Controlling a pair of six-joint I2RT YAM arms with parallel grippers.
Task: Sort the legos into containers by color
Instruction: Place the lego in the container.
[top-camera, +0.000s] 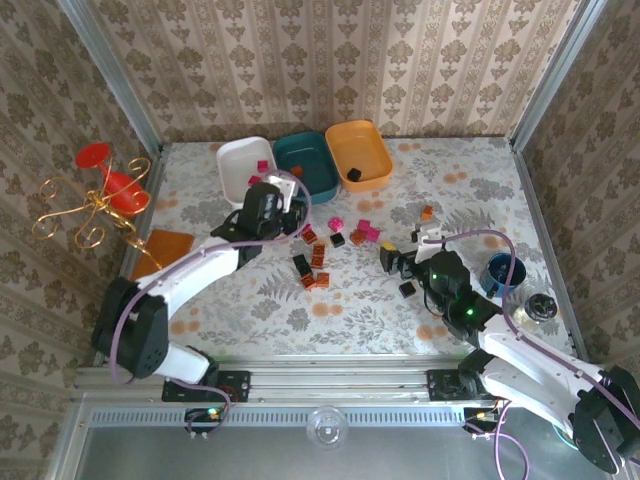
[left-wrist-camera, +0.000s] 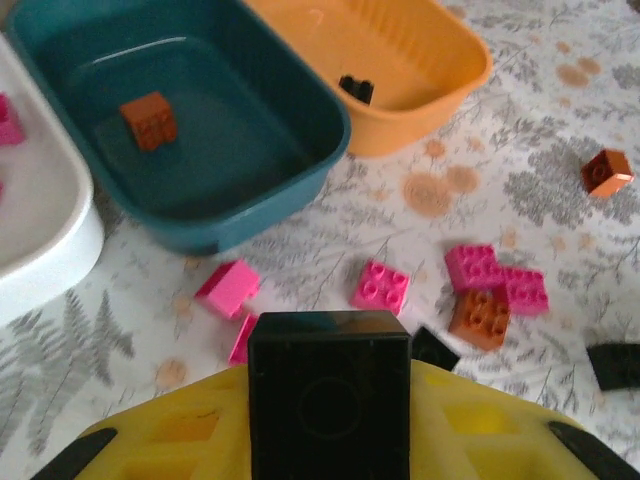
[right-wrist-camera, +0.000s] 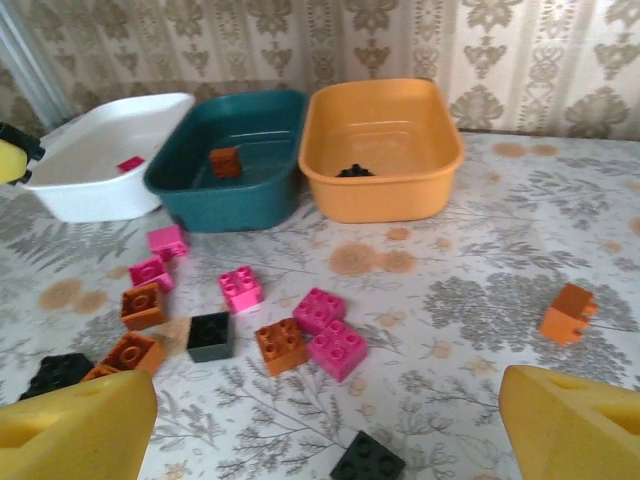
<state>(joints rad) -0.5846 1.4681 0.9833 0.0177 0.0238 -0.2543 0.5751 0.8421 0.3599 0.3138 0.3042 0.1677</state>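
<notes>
One black lego (left-wrist-camera: 328, 385) gripped by left tool (left-wrist-camera: 328, 440)

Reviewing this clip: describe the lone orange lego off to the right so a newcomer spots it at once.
Start at the orange tray, rightmost of the three trays at the far side. Come toward the near edge and slightly right to the orange lego. It sits alone on the table, well apart from the mixed cluster of blocks to its left.
</notes>
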